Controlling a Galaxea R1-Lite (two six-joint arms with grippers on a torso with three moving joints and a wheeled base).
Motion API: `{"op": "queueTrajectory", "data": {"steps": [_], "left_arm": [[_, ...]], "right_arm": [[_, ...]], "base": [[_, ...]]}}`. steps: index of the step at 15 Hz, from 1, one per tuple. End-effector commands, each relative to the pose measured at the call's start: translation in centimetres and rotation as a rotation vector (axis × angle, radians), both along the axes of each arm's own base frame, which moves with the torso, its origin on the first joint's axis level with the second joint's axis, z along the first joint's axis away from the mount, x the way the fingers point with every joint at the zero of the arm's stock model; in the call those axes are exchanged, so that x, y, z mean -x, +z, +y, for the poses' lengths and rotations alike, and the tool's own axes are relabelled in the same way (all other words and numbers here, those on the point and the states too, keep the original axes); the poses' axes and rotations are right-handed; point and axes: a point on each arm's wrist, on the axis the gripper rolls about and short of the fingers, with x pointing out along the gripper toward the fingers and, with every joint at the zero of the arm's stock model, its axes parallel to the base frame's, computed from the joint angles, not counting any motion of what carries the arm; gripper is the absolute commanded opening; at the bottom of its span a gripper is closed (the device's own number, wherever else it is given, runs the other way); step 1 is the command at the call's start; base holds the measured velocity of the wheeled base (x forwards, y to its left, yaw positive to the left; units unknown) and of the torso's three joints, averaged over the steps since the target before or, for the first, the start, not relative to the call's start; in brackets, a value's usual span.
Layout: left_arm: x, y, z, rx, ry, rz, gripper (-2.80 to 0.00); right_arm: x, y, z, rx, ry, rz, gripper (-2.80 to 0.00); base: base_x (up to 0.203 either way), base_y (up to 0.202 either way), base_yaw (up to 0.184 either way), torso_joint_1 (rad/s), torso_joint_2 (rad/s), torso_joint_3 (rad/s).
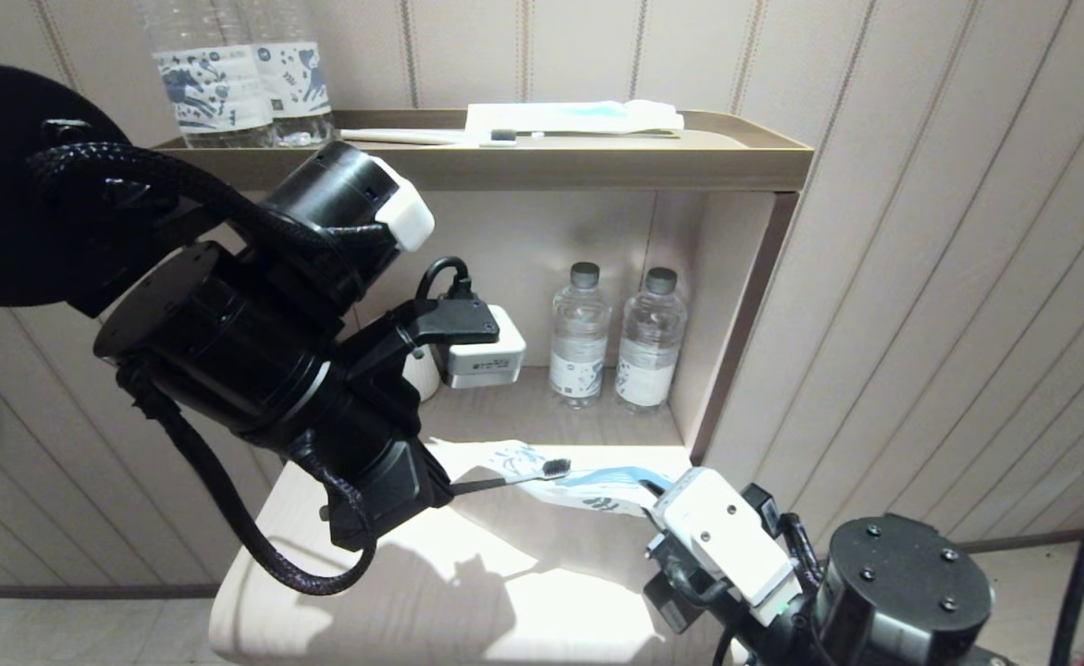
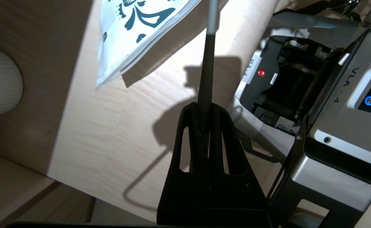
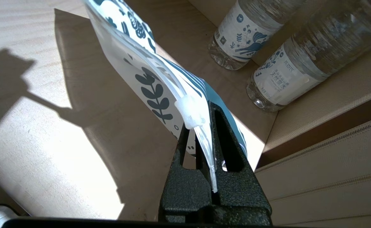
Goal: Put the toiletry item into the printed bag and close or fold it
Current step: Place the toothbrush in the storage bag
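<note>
- Toothbrush [image 1: 505,478] lay level above the wooden counter [image 1: 468,592], its dark-bristled head at the printed bag's [image 1: 588,488] mouth; handle clamped in the left gripper [image 2: 204,107], fingers closed on it
- printed bag hung off the counter at the brush's three o'clock; the right gripper [image 3: 203,133] pinched its seal edge shut
- two water bottles [image 1: 616,338] stood at twelve o'clock, close together

"VLA_4" on robot housing [image 2: 347,104] (bottle labels illegible).
</note>
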Motion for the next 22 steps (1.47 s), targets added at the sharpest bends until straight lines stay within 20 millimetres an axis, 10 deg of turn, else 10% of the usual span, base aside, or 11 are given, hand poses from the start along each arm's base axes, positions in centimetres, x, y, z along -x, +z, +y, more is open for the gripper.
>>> {"op": "queueTrajectory", "data": {"steps": [1, 15, 22], "left_arm": [[-0.1, -0.5, -0.1, -0.017, -0.009, 0.013, -2.80], [-1.5, -3.1, -1.5, -0.066, -0.014, 0.078, -2.80], [-0.8, 0.9, -0.4, 0.113, 0.012, -0.121, -2.80]], "right_arm": [[-0.1, -0.2, 0.1, 0.004, -0.001, 0.001, -2.80], [-0.2, -0.6, 0.2, -0.006, 0.000, -0.005, -2.80], [-2.1, 1.1, 0.9, -0.061, -0.063, -0.112, -2.80]], "base": [[0.000, 0.000, 0.000, 0.000, 0.00, 0.000], [0.000, 0.000, 0.000, 0.000, 0.00, 0.000], [0.000, 0.000, 0.000, 0.000, 0.00, 0.000]]}}
